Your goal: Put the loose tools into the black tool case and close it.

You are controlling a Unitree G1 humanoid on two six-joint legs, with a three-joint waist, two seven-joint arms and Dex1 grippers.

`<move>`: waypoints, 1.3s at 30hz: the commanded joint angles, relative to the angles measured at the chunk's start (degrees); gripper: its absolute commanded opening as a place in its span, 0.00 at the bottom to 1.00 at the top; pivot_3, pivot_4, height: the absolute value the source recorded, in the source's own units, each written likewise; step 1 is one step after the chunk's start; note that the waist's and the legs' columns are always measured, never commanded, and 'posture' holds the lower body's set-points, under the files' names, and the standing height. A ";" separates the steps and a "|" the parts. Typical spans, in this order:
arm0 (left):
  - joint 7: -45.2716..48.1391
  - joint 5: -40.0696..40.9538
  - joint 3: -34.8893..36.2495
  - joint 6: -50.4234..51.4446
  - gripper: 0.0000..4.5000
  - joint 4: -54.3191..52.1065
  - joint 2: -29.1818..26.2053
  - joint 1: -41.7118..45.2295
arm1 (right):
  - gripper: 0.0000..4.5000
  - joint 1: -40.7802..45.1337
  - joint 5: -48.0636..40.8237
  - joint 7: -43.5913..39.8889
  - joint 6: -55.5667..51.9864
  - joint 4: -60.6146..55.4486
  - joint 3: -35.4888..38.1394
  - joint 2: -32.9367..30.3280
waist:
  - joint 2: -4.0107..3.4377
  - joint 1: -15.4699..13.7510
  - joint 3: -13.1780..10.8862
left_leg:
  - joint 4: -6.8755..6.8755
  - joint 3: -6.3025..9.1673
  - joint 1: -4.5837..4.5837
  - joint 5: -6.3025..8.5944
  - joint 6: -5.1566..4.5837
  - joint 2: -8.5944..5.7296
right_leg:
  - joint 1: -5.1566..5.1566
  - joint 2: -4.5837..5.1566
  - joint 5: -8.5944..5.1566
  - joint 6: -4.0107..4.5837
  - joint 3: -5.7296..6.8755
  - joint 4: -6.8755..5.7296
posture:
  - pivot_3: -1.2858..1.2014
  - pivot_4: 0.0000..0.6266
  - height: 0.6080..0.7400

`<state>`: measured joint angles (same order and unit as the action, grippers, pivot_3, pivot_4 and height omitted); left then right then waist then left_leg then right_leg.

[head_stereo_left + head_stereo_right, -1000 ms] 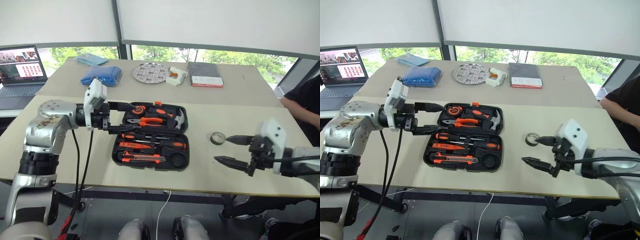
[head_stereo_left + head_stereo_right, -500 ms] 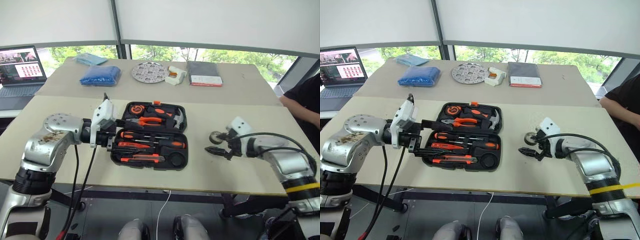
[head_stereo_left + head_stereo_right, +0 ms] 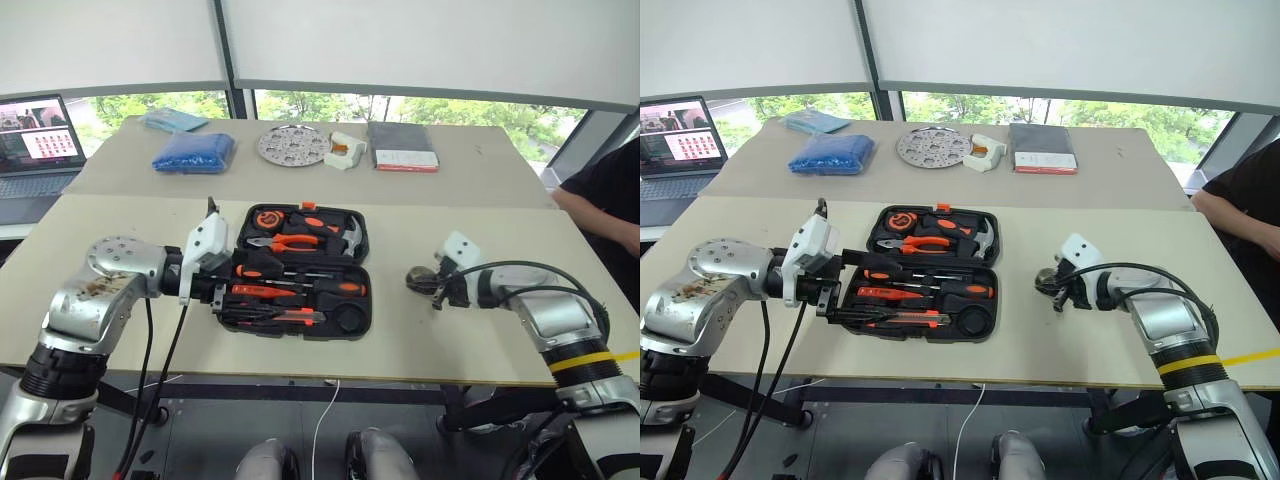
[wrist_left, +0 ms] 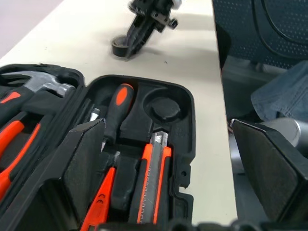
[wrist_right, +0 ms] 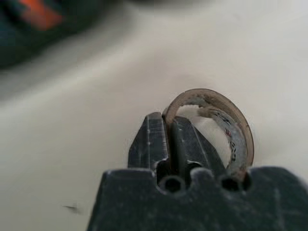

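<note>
On the beige table [image 3: 120,215] the black tool case [image 3: 300,268] is laid open, its moulded slots already taken up by screwdrivers, a utility knife [image 4: 155,180], pliers and a hammer. One round recess [image 4: 162,108] at the case's near right corner is seen empty. Well to the right of the case, on bare tabletop, the small dark tape roll [image 3: 419,279] is found, and it appears to be the last loose item.

At the case's left edge the left gripper [image 3: 228,283] is held with its fingers spread wide, nothing between them. The right gripper [image 3: 436,293] is clenched on the tape roll: in the right wrist view the two fingers [image 5: 154,142] are pressed together over the near wall of the ring [image 5: 216,125], one seemingly inside the hole.

For the step in hand, a pinch on a thin wall is judged easy to slip, so the roll is best lifted slowly and kept level, then carried across to the round recess and lowered flat before the fingers are released. The left gripper would be best kept clear of the lid until then.

No brand or lettering can be read on the case or roll; faint marks inside the ring are too small to make out.
</note>
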<state>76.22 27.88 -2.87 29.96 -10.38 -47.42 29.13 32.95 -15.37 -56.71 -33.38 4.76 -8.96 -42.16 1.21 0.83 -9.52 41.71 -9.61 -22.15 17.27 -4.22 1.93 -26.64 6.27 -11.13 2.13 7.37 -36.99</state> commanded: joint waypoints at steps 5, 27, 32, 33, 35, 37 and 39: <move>2.10 -2.24 -1.37 -4.31 1.00 -0.74 -1.54 -0.67 | 0.01 -2.41 -11.41 -0.87 -12.96 -26.23 -0.53 1.04 | 0.00 -0.28 0.00 | 0.00 0.02 -0.01 0.00 0.03 0.02 | -0.03 0.01 0.00 0.03 0.01 0.01 | 0.52 0.24 0.84; 2.57 -3.00 -1.95 -5.24 1.00 0.19 -1.21 -0.20 | 0.57 -5.26 -7.17 4.11 -14.21 -27.96 -8.57 4.12 | 0.00 -0.98 0.00 | 0.00 0.00 -0.17 0.00 0.01 -0.02 | -0.15 -0.01 -0.01 0.02 0.07 0.04 | 0.52 0.24 0.84; 1.20 -3.35 -1.29 -5.37 1.00 0.36 -1.00 -0.79 | 0.93 -4.96 -11.01 3.82 -17.24 -30.73 -4.54 2.93 | 0.00 -1.00 0.00 | 0.00 0.00 -0.17 0.00 0.01 -0.01 | -0.16 0.00 -0.01 0.02 0.06 0.03 | 0.52 0.24 0.84; 0.59 -3.49 -0.98 -5.26 1.00 0.56 -1.03 -0.96 | 0.98 -4.96 -11.90 3.85 -17.90 -31.21 -3.44 2.70 | 0.00 -1.01 0.00 | 0.00 0.01 -0.17 0.00 0.01 -0.01 | -0.15 0.00 -0.01 0.02 0.06 0.03 | 0.52 0.24 0.84; -0.91 -3.88 0.09 -4.95 1.00 1.56 -1.50 -1.53 | 0.98 -4.85 -14.15 3.88 -19.47 -31.49 0.02 1.81 | 0.00 -1.06 0.00 | 0.00 0.01 -0.17 0.00 0.01 -0.01 | -0.15 0.00 0.00 0.02 0.06 0.04 | 0.52 0.24 0.84; -3.10 -4.46 2.20 -4.95 1.00 3.99 -2.23 -2.51 | 0.98 -5.18 -15.43 3.87 -19.73 -30.66 3.68 0.48 | 0.00 -1.17 0.00 | 0.00 0.01 -0.17 0.00 0.00 -0.01 | -0.15 0.00 0.00 0.02 0.06 0.04 | 0.52 0.24 0.84; -5.00 -5.50 4.68 -6.15 1.00 7.77 -3.03 -3.52 | 0.86 -5.72 -15.96 4.35 -19.60 -29.14 6.64 -0.57 | 0.01 -1.14 -0.01 | -0.01 0.01 -0.16 0.01 0.00 -0.01 | -0.16 0.00 0.00 0.02 0.05 0.04 | 0.52 0.24 0.84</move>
<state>73.28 23.45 -2.06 25.91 -5.37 -48.91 26.02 27.20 -29.99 -52.45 -52.97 -24.28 -6.59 -41.86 1.22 -0.31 -9.53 41.70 -9.61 -22.31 17.28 -4.22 1.93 -26.80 6.27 -11.13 2.15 7.43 -36.95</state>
